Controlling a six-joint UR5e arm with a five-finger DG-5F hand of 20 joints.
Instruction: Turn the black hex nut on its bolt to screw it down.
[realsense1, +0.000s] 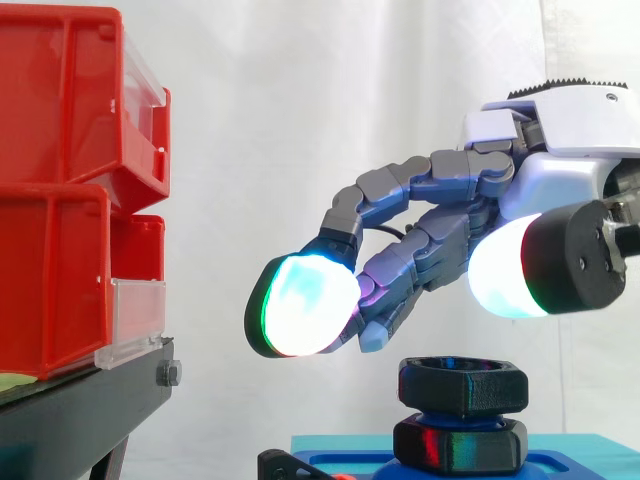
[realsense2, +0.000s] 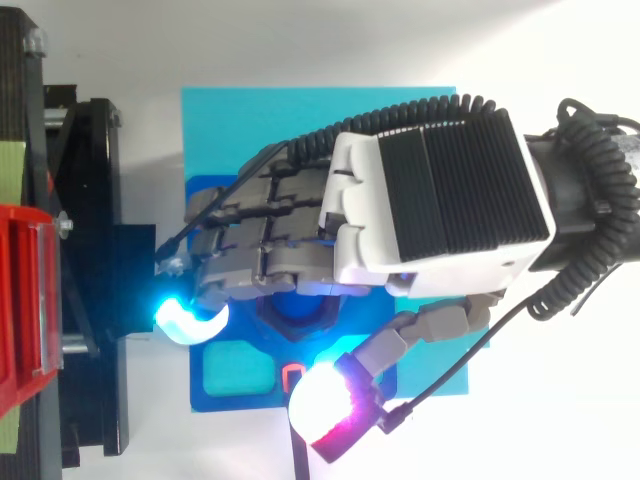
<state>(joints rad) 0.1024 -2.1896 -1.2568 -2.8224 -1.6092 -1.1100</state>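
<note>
Hovers just above black nut (realsense1: 463, 386) with robot hand (realsense1: 450, 225) loosely spread, fingers (realsense1: 390, 187) bent, gripping nothing; blue base (realsense1: 575, 447) beneath.

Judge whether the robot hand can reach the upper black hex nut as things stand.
Probably yes: the robot hand hovers just above the upper black hex nut, fingers relaxed, with only open air between them.
</note>
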